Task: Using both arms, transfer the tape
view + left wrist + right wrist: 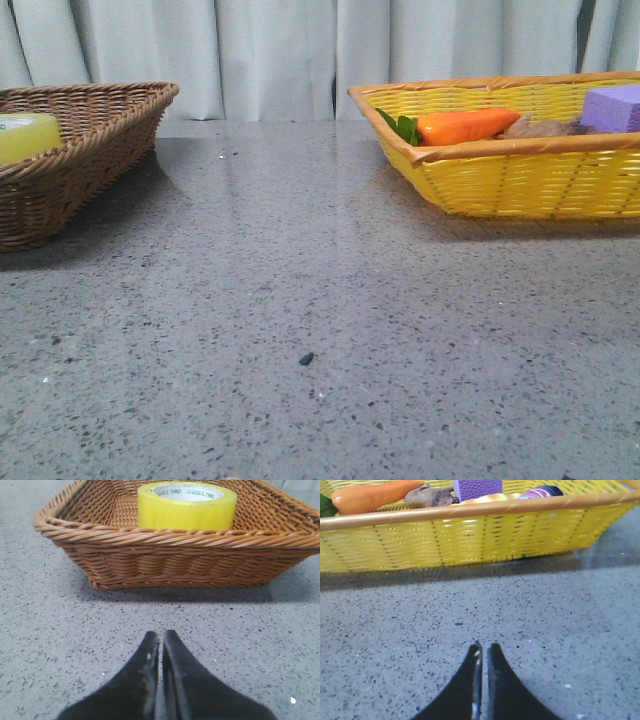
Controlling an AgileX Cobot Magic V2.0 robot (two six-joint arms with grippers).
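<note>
**Tape sits in the brown basket; both grippers down at the table, fingers together**

The tape [186,506] lies flat inside the brown wicker basket [175,560], its white core with green lettering facing up and its top standing above the near rim. In the front view only a yellow edge of the roll [28,136] shows over the basket wall [80,160], at the far left of the table [320,330].

The left gripper [161,636] is low over the speckled tabletop, just short of that basket, its two black fingers pressed together and holding nothing. Bare table lies between its tips and the basket's base.

The right gripper [483,647] is likewise nearly closed and empty, facing the yellow basket [470,540], which holds an orange carrot [370,495], a purple block [477,487] and other small items.

A wide stretch of bare table separates the two baskets.
</note>
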